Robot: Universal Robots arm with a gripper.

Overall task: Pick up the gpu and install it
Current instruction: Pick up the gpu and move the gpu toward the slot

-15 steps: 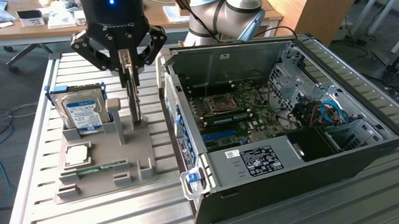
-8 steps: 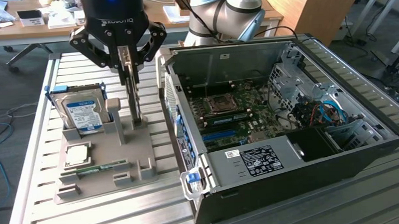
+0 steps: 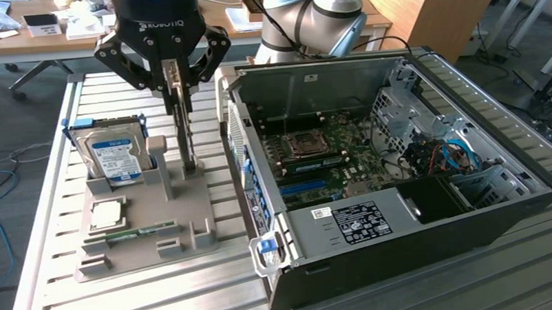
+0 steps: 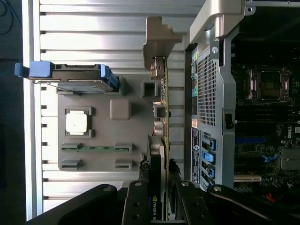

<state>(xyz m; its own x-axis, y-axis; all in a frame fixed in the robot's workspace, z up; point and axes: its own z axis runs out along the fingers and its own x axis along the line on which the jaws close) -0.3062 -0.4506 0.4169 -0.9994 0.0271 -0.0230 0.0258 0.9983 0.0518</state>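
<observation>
Gripping the gpu (image 3: 189,141) edge-on | tool (image 3: 177,86) clamped on its top edge | card upright over the gray holder (image 3: 193,207) on the bench (image 3: 464,286), just beside the open pc case (image 3: 301,85)

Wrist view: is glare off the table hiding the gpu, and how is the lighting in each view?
Wrist view: strong glare whitens the table slats, yet the gpu, edge-on, stays visible; the case interior falls into deep shadow. Exterior view: even light, the motherboard well lit, mild sheen on the slats.
</observation>
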